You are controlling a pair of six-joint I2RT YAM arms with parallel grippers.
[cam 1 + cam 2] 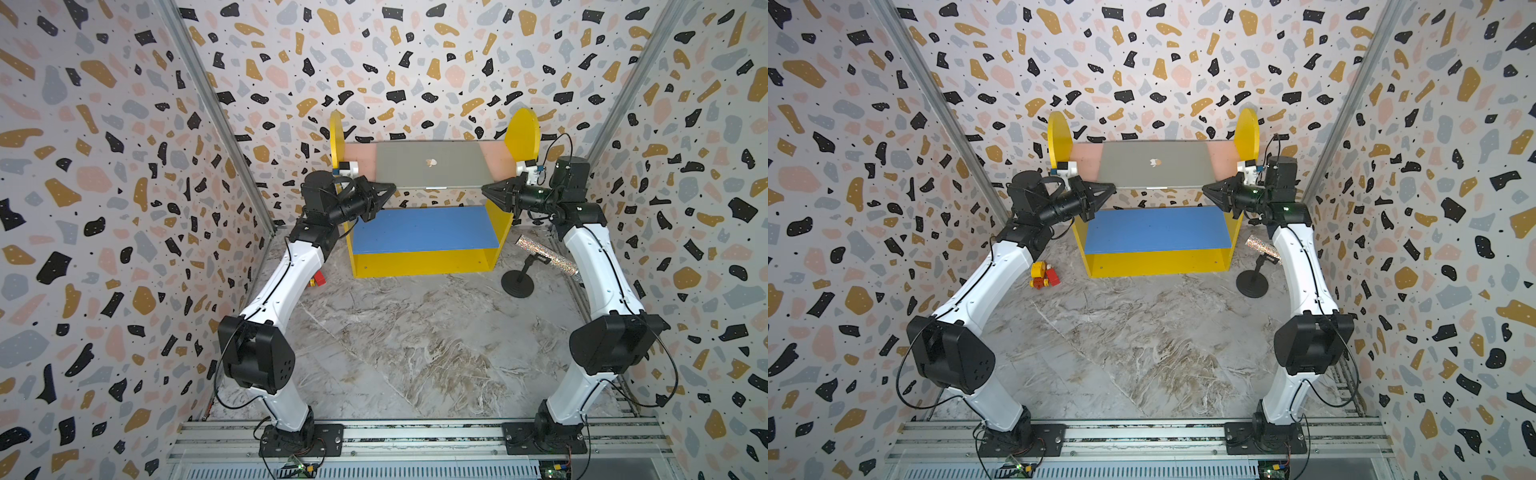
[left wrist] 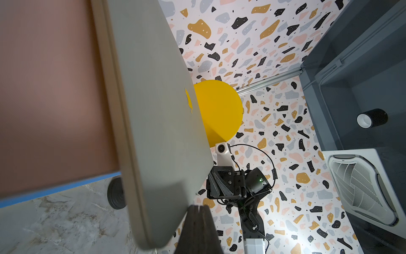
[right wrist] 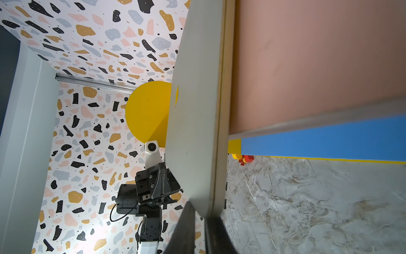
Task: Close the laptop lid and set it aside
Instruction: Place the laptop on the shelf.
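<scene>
Your laptop (image 1: 428,166) is shut and lies flat on the pink top board (image 1: 359,160) of the yellow shelf unit (image 1: 424,264), between its two round yellow end panels. The laptop lid (image 1: 1154,151) faces up. The only brand mark you can read is the pale apple logo (image 1: 432,162) at its centre, and in the left wrist view that logo takes on a yellow tint. The laptop's front edge juts a little past the front of the pink board, above the blue lower board (image 1: 424,228).

Your left hand (image 1: 390,188) is at the laptop's front left corner. Its fingers (image 2: 197,228) are clenched together with nothing between them, and the tips lie just beside the lid's corner. Whether they press on it you cannot tell.

Your right hand (image 1: 486,191) is at the front right corner. In the right wrist view its fingers (image 3: 186,228) stand a narrow gap apart, and the laptop's rounded corner reaches into that gap, but this hand is not yet grasping the laptop there.

On the marble-patterned desk (image 1: 415,340), a red and yellow toy (image 1: 1044,276) sits near the left arm. A black round-footed stand (image 1: 517,284) carrying a glittery tube (image 1: 544,253) is beside the right arm. Both are well apart from the laptop.
</scene>
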